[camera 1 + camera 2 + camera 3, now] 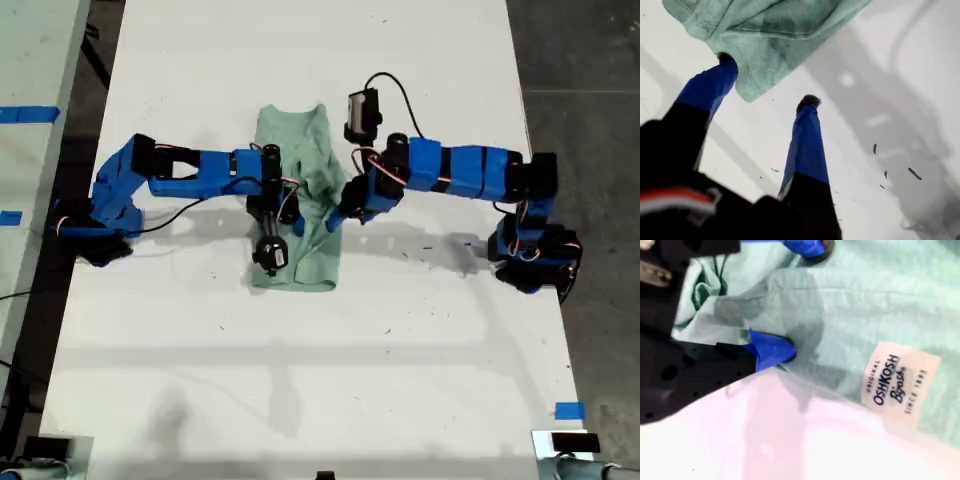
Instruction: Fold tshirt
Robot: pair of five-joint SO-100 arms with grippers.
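Observation:
The pale mint-green tshirt [295, 140] lies folded in a long narrow strip at the middle of the white table [420, 340]. My first gripper [335, 218] reaches in from the exterior view's right to the strip's edge. In the first wrist view this gripper [768, 79] is open: one fingertip [726, 59] touches a corner of the tshirt [775, 35], the other rests on bare table. My second gripper [285, 215] comes from the exterior view's left and sits over the cloth. It [792, 299] is open with a fold of tshirt [865, 295] between its fingers, near a white label [897, 382].
Blue tape [568, 410] marks the table near the exterior view's lower right. A second pale surface with blue tape [25, 113] runs along that view's left, across a dark gap. Dark floor [590, 60] lies past the table's edge on the right.

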